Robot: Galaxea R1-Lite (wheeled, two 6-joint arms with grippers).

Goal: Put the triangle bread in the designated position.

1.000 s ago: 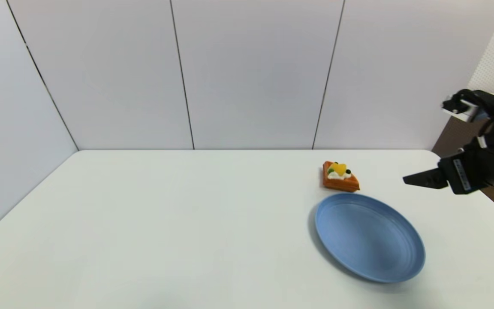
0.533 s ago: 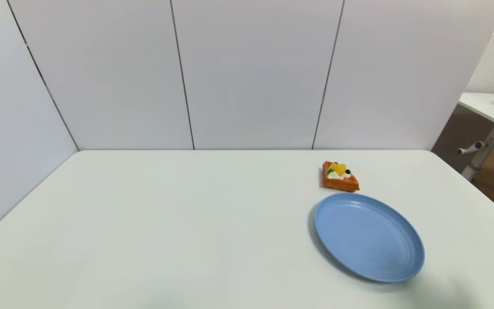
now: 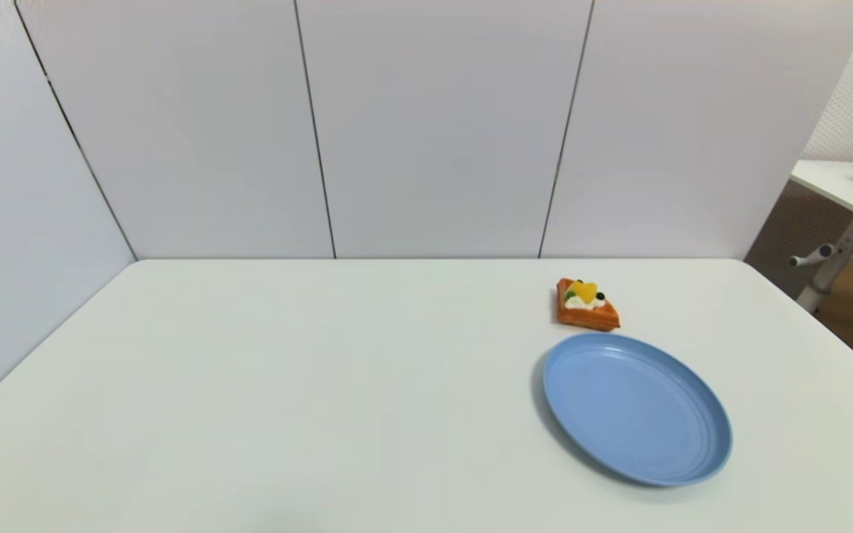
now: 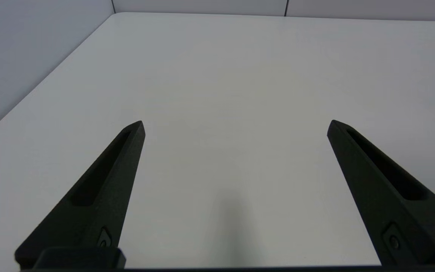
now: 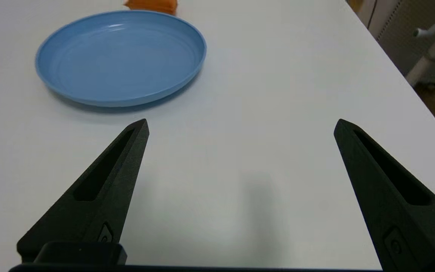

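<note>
Now that the right arm has dropped clean out of the head view, the right gripper (image 5: 240,126) hovers low over the near worktop (image 3: 323,385), fingers spread wide and empty. Looks like the placing is done. Beyond it sits the blue plate (image 3: 637,409), and just behind that the triangle bread (image 3: 587,303), resting on bare worktop. Only the wrist cameras show the grippers: the left gripper (image 4: 235,126) is parked, wide too.

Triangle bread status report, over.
Left arm parked, right arm still moving: left gripper open, empty; right gripper open, empty. Triangle bread on the table, just beyond the blue plate, ungripped. Nothing in the way.
</note>
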